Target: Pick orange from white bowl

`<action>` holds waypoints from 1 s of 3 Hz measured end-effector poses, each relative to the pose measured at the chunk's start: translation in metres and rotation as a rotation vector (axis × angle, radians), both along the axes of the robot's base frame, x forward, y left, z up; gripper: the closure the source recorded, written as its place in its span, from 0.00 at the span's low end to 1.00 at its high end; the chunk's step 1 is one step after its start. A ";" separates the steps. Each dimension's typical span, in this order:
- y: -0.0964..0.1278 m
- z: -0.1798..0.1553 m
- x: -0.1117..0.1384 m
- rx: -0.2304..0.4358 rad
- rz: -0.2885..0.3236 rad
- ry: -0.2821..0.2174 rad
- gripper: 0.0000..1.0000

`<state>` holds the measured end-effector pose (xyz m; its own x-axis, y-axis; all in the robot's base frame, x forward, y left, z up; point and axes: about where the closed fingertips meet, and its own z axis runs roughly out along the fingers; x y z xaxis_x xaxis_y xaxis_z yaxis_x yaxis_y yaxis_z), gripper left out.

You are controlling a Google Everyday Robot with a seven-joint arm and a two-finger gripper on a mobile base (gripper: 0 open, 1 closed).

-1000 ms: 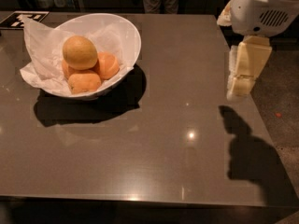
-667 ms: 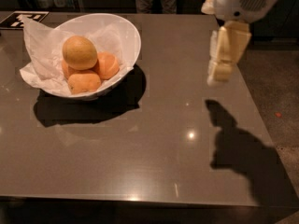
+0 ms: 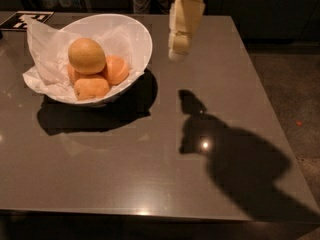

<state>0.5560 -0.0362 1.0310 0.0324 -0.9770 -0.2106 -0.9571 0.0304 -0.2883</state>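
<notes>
The orange (image 3: 86, 55) rests on top of the smaller fruits (image 3: 116, 70) in the white bowl (image 3: 140, 34), on crumpled paper (image 3: 42, 49). From the fingers it lies toward the left of the view and lower, well apart, with the bowl's rim between. It is round, so I judge no grasp axis is favoured. The gripper (image 3: 177, 51) hangs above the table (image 3: 150, 159), just beside the bowl. Its fingers are wide open, with nothing held.

orange (image 3: 86, 55) in white bowl (image 3: 140, 37) | end effector (image 3: 177, 51) hangs right of bowl
</notes>
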 end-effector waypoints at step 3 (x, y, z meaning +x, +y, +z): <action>0.083 -0.015 0.009 -0.073 0.065 -0.039 0.00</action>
